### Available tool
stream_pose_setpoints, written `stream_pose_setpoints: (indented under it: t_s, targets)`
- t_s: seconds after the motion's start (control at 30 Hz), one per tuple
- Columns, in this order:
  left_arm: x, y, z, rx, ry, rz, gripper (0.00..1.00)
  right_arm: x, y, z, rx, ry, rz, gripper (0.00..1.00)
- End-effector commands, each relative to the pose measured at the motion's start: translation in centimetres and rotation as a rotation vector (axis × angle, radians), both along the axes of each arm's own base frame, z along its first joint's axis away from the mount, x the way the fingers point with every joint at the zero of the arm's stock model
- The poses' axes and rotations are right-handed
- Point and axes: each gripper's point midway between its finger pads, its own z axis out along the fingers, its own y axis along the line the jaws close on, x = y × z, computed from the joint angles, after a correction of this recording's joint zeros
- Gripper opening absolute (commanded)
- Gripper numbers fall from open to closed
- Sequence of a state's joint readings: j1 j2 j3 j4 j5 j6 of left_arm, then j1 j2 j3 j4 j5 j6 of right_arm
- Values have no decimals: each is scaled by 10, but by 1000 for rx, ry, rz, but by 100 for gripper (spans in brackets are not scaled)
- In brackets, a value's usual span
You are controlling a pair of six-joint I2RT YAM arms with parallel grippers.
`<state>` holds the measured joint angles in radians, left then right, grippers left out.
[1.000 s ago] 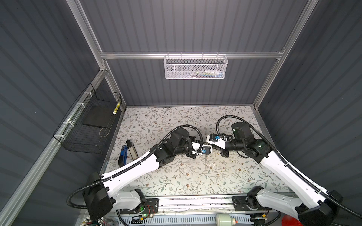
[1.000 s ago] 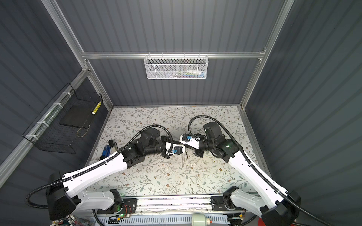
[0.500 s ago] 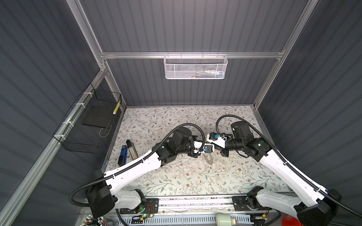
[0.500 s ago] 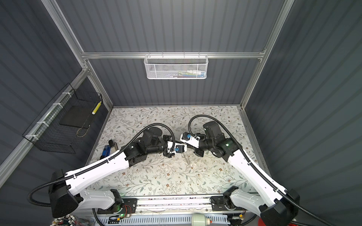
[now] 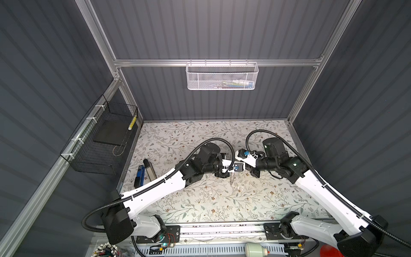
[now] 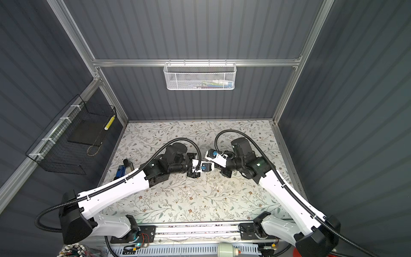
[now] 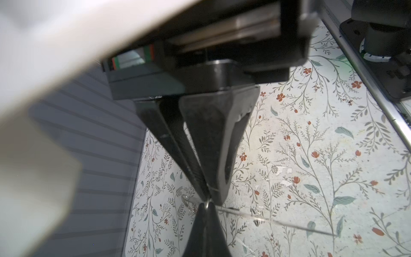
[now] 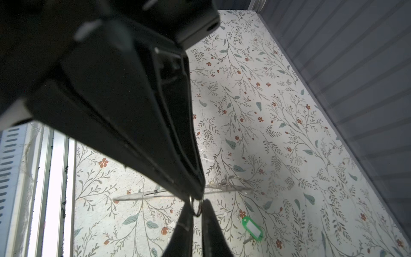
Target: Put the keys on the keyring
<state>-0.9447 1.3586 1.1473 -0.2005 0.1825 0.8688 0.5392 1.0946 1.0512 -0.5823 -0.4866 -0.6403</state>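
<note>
The keyring (image 8: 142, 194) hangs edge-on above the floral table, a thin grey plate with wire loops (image 8: 232, 180) at one end. In a top view it shows as a sliver (image 5: 231, 180) under the two grippers, which meet tip to tip. My left gripper (image 7: 206, 205) is shut on a small wire loop (image 7: 207, 203) of the keyring. My right gripper (image 8: 197, 205) faces it with its fingers (image 8: 185, 220) slightly apart, and the same loop (image 8: 196, 208) sits in the gap. A green key tag (image 8: 252, 228) lies on the table beneath.
A blue item (image 5: 140, 178) and a dark bar (image 5: 149, 170) lie at the table's left edge. A black wire basket (image 5: 104, 142) hangs on the left wall and a white mesh basket (image 5: 222, 76) on the back wall. A metal rail (image 5: 222, 229) runs along the front.
My left gripper has closed fully on the keyring's loop and edged right. My right gripper's fingers, shut before, have parted a little.
</note>
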Motion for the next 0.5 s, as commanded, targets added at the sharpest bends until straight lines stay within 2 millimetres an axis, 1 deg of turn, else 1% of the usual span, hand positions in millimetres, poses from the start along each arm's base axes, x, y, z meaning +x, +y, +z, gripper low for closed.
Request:
stream_pose_setpoints:
  t_s: [0.0,0.1,0.17,0.2,0.3,0.47]
  targets:
    - [-1,-2,8,-45,11,12,0,1,-2,20,57,-62,-16,23]
    - [-3,1,20,-147,-1,-5,0,6,-16,17,72,-124,-63,37]
    - [-7,2,25,-197,-7,-31,0,6,-24,14,97,-162,-84,42]
    - [-11,1,29,-225,-10,-53,0,6,-26,16,120,-195,-92,43]
    - [-18,0,41,-299,25,-108,0,3,-31,15,169,-209,-108,44]
    - [-11,8,66,-458,117,-132,0,-4,-28,21,240,-171,-91,43]
